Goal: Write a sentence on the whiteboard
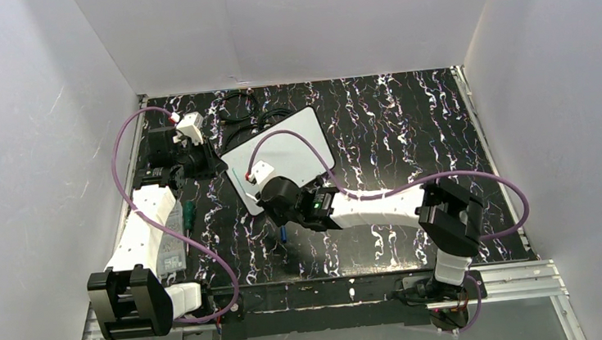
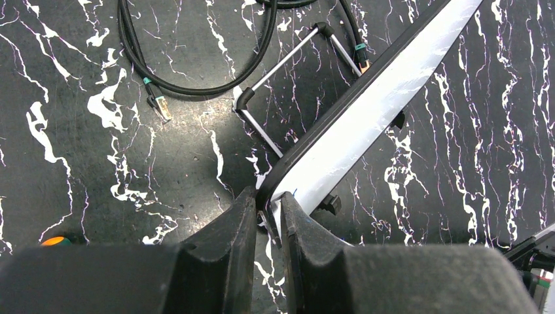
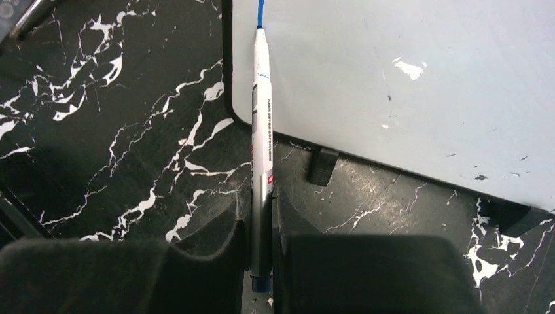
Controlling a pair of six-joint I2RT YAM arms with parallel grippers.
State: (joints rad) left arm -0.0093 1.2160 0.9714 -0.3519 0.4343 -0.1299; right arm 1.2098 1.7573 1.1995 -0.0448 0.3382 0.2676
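The whiteboard (image 1: 288,150) lies tilted on the black marbled table, its face blank but for a thin blue line in the top view. My left gripper (image 2: 268,210) is shut on its far left corner, with the board (image 2: 373,104) seen edge-on. My right gripper (image 3: 262,219) is shut on a white marker with a blue tip (image 3: 262,131). The tip touches the board (image 3: 406,85) near its left edge. Of the sentence only a short blue stroke (image 3: 260,10) shows above the tip; no lettering is readable. In the top view the right gripper (image 1: 257,194) sits at the board's lower left.
Black cables (image 2: 196,72) and the board's wire stand (image 2: 288,65) lie behind the board. A blue cap (image 1: 284,234), a green screwdriver (image 1: 189,214) and a grey pack (image 1: 174,240) lie near the left arm. White walls enclose the table on three sides.
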